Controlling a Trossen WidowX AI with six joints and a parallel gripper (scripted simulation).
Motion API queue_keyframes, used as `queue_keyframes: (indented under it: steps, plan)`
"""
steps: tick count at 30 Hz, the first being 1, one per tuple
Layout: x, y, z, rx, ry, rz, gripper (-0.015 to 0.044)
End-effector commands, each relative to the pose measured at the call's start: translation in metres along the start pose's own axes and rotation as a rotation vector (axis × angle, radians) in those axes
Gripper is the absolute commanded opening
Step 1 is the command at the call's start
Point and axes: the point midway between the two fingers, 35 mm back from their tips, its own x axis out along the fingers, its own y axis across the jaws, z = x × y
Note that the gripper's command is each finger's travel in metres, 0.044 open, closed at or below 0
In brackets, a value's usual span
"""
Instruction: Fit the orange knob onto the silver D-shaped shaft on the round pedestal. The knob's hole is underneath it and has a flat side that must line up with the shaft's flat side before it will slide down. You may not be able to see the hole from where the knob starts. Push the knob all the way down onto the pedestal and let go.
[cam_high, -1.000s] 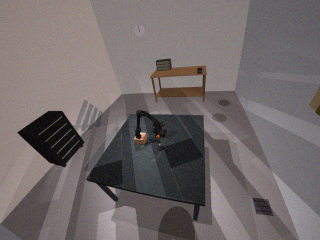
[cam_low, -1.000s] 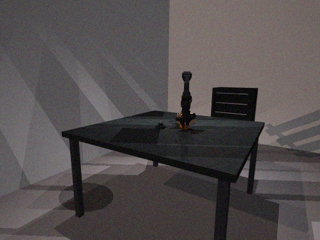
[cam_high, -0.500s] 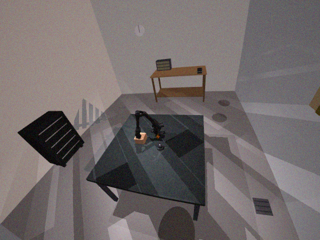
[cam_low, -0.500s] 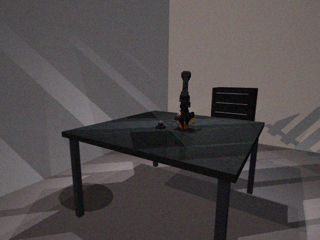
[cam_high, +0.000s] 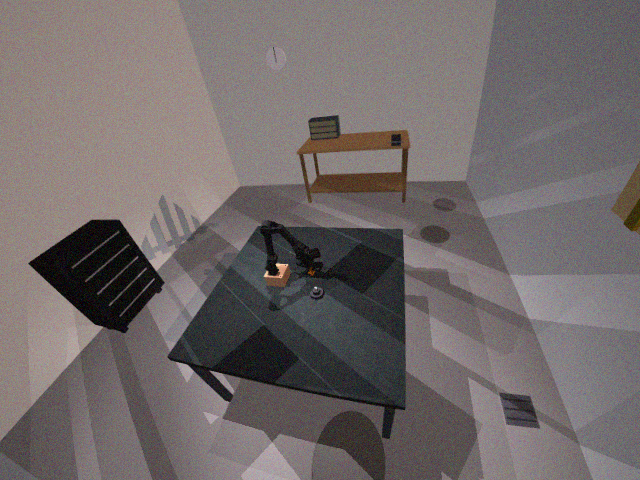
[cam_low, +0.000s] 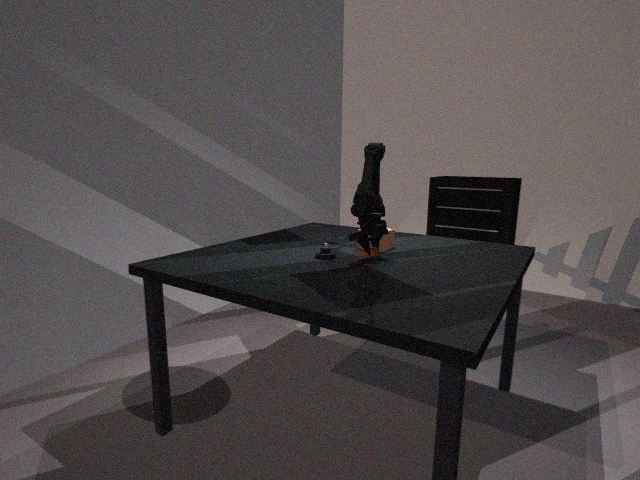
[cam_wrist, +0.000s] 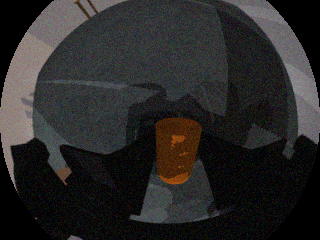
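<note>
One arm (cam_high: 272, 242) stands on one tan block base (cam_high: 283, 279) near the middle of one dark table (cam_high: 361, 372). Its single gripper (cam_high: 312, 268) is clamped on the one orange knob (cam_high: 311, 269), which sits between the dark fingers in the wrist view, its orange body (cam_wrist: 178, 150) upright and lit down the front. In the exterior view the knob (cam_low: 368, 252) hangs low, at or just above the table top (cam_low: 465, 289); which of the two cannot be told.

One round pedestal (cam_high: 316, 294) with its one silver shaft (cam_low: 326, 245) stands on the table near the knob, apart from it, toward the near side in the top view. The base block lies just to the left of both.

All three things cluster in the far half of the table, well away from its edges; the broad near half and the right side lie open around them. Off the table stand one black slatted cabinet (cam_high: 98, 271) at the left and one wooden side table (cam_high: 356, 142) by the far wall.
</note>
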Motion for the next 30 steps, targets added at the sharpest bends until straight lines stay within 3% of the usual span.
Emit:
queue_keyframes:
  steps: [1, 30]
  plan:
    - [-0.003, 0.002, -0.004, -0.006, -0.075, 0.002, 0.0179]
    - [-0.016, 0.003, -0.034, -0.006, -0.559, -0.002, 0.0179]
